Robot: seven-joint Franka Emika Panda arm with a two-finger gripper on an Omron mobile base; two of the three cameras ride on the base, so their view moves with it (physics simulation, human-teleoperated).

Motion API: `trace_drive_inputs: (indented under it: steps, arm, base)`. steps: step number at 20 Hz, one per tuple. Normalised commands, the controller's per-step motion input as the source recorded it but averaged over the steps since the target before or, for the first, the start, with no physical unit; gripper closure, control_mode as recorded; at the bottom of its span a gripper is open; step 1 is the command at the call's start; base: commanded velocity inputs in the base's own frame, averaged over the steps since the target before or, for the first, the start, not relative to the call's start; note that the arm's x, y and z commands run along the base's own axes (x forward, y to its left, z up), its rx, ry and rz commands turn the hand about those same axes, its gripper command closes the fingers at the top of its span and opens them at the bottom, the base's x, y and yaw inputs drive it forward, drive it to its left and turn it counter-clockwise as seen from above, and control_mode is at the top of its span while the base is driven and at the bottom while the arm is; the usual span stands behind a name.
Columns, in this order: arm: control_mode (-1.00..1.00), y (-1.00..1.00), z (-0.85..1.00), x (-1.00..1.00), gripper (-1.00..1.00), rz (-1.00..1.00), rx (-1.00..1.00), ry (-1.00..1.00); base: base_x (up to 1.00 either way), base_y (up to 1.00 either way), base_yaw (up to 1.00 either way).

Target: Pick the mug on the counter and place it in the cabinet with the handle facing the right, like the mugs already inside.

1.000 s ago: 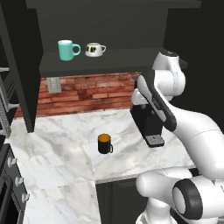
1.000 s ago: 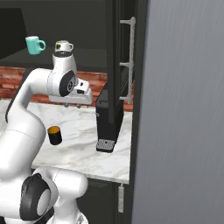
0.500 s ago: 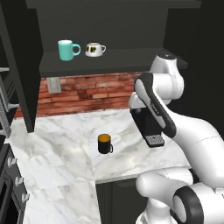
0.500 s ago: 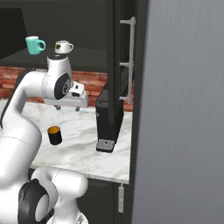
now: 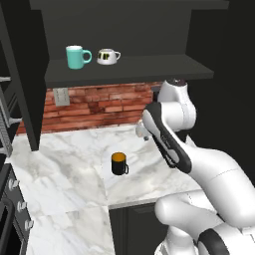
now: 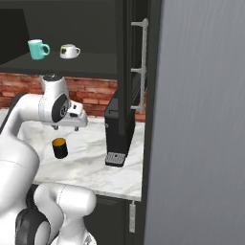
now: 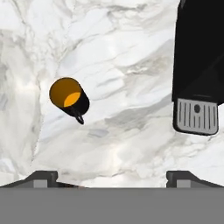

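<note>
While the small black mug with the orange inside (image 7: 69,98) is standing apart on the white marble table (image 7: 127,131), the spread claw (image 7: 112,176) is hovering above and should be centring over it before descending.

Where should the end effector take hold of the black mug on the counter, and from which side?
Probably from above, fingers closing across the rim of the mug, one inside and one outside the wall. It stands upright, its orange mouth open to the hand camera, on bare counter. Stay off the handle, a small loop, so its direction stays readable for placing.
</note>
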Motion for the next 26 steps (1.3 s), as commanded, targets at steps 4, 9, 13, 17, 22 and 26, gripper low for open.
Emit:
trace_drive_inputs:
  steps: [4, 9, 13, 17, 22, 26]
  arm:
    - [-1.00, 0.70, -0.64, 0.28, -1.00, 0.02, 0.00, -0.04]
    - [-1.00, 0.33, -0.51, 0.26, -1.00, 0.11, 0.02, 0.00]
    - [-1.00, 0.03, -0.38, 0.07, -1.00, 0.16, 0.07, 0.00]
    - [-1.00, 0.11, -0.32, 0.11, -1.00, 0.19, 0.04, 0.02]
    - [-1.00, 0.33, -0.29, 0.25, -1.00, 0.08, -0.03, -0.01]
    - [-1.00, 0.12, -0.35, 0.15, -1.00, 0.00, -0.18, -0.01]
  base:
    - [0.00, 0.00, 0.00]
    - [0.00, 0.00, 0.00]
    - [0.00, 0.00, 0.00]
    - [0.00, 0.00, 0.00]
    - [0.00, 0.00, 0.00]
    - [0.00, 0.00, 0.00]
